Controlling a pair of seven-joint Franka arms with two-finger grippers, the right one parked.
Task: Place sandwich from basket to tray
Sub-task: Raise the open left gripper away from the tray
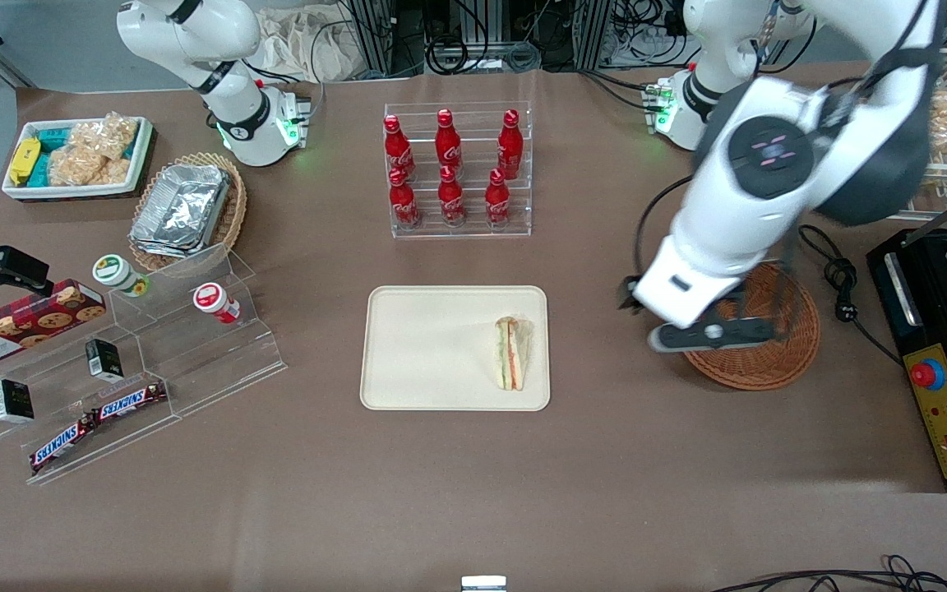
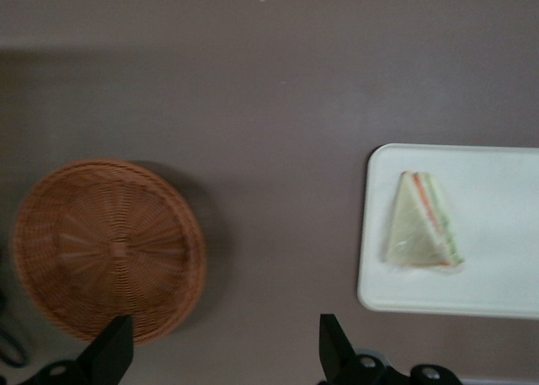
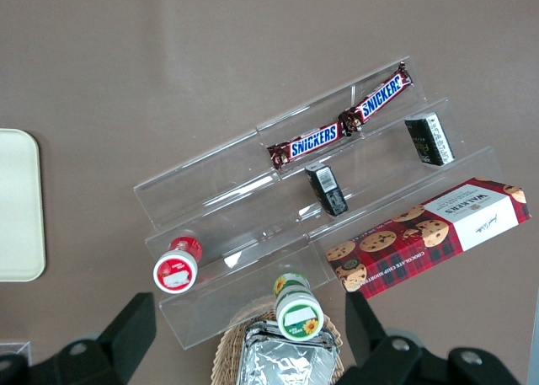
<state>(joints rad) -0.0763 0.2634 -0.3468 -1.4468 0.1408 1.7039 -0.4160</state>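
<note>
The sandwich [image 1: 510, 352], a pale wedge with orange and green layers in clear wrap, lies on the cream tray [image 1: 424, 345], at the tray's end nearest the basket. The round reddish-brown basket [image 1: 778, 353] sits empty toward the working arm's end of the table. My left gripper [image 1: 691, 333] hangs above the basket's rim on the side facing the tray, open and holding nothing. In the left wrist view the open gripper [image 2: 223, 355] is over bare table between the basket [image 2: 105, 246] and the tray [image 2: 497, 275], which carries the sandwich [image 2: 424, 225].
A clear rack of red cola bottles [image 1: 457, 168] stands farther from the front camera than the tray. A clear stepped shelf with snacks [image 1: 136, 353], a tan basket of foil containers [image 1: 186, 210] and a white bin [image 1: 75, 156] lie toward the parked arm's end. A black machine [image 1: 942, 362] and cable [image 1: 839, 288] are beside the basket.
</note>
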